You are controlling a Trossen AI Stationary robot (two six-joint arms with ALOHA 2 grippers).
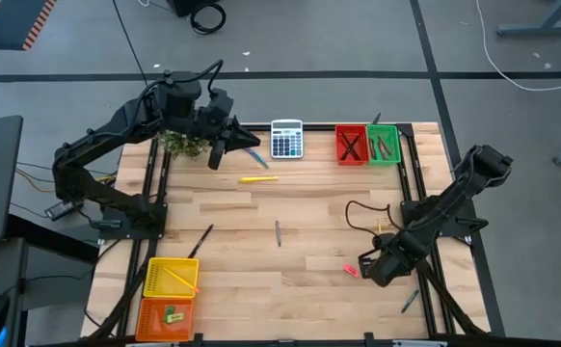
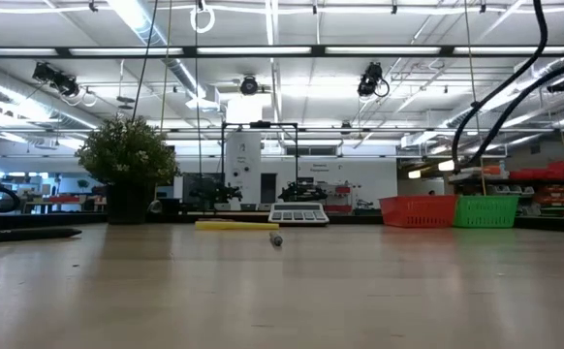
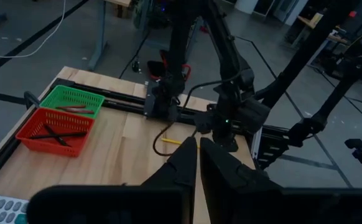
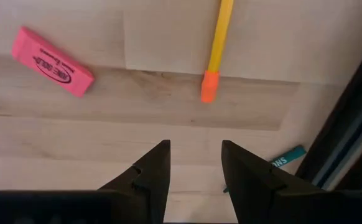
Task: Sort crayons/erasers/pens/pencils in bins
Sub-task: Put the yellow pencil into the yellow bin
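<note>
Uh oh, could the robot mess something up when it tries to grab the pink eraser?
Maybe. The right gripper is open, but the pink eraser lies off to one side, while a pencil lies straight ahead, so it might close on the pencil instead. A teal stick also lies by the table's dark rail, and a sideways move might knock it.

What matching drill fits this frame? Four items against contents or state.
Items:
1. red bin
2. orange bin
3. left gripper
4. right gripper

States:
A. open, near the pink eraser
B. holds crossed dark pens
C. shut, raised over the table's far side
D. holds a green eraser

Pairs: 1-B, 2-D, 3-C, 4-A
</note>
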